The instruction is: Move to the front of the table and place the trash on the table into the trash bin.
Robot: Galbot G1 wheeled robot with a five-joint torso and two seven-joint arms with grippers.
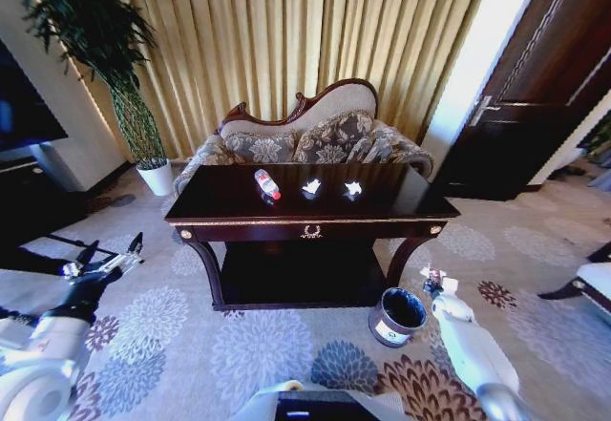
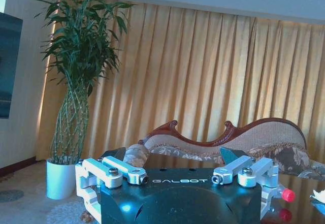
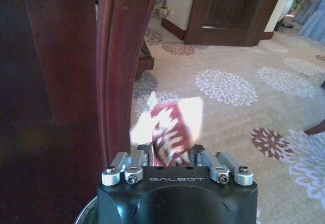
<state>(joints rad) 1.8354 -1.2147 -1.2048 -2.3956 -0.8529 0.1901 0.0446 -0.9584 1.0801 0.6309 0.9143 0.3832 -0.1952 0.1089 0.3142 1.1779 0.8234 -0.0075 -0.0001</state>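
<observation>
The dark glossy table (image 1: pixel 229 213) stands in front of me. On its top lie a clear bottle with a red label (image 1: pixel 266 184) and two crumpled white paper wads (image 1: pixel 312 187) (image 1: pixel 352 189). The dark round trash bin (image 1: pixel 397 316) stands on the carpet by the table's right front leg. My right gripper (image 1: pixel 435 279) hangs just right of the bin, a little above its rim, opening to let go of a small red-and-white piece of trash (image 3: pixel 171 128). Off the table's left front corner, my left gripper (image 1: pixel 113 249) is held open and holds nothing. The left wrist view shows the bottle's red cap (image 2: pixel 288 195).
A patterned sofa (image 1: pixel 305 144) stands behind the table, and a plant in a white pot (image 1: pixel 156 175) is at the back left. The table's curved leg (image 3: pixel 114 71) is close beside my right gripper. A dark wooden door (image 1: pixel 535 106) is at the right. Flowered carpet surrounds the table.
</observation>
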